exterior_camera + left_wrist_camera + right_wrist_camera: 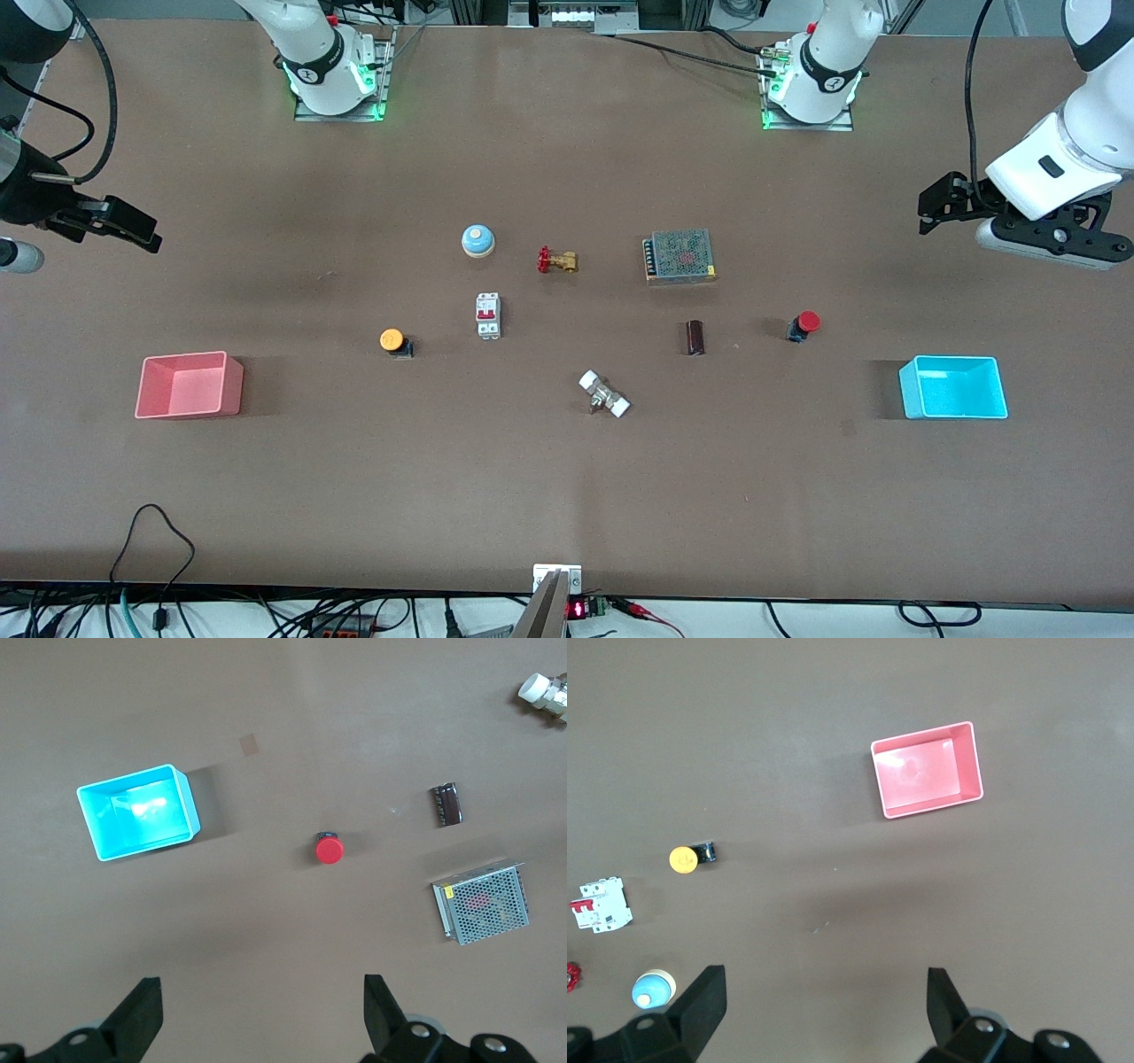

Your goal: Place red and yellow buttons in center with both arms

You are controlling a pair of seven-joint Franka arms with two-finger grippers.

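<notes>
The red button (804, 325) stands on the brown table between a dark cylinder and the cyan bin (952, 359). It also shows in the left wrist view (330, 849). The yellow button (394, 341) stands between the pink bin (186, 358) and a white breaker, and shows in the right wrist view (685, 858). The bare center tabletop (549, 461) lies between the bins. My left gripper (930, 208) hangs open and empty high over the left arm's end of the table (263, 1010). My right gripper (142, 235) hangs open and empty high over the right arm's end (824, 1005).
Around the middle lie a pale-blue dome (477, 240), a brass valve with a red handle (556, 260), a white breaker (488, 315), a metal mesh box (679, 256), a dark cylinder (695, 338) and a white-ended fitting (604, 394).
</notes>
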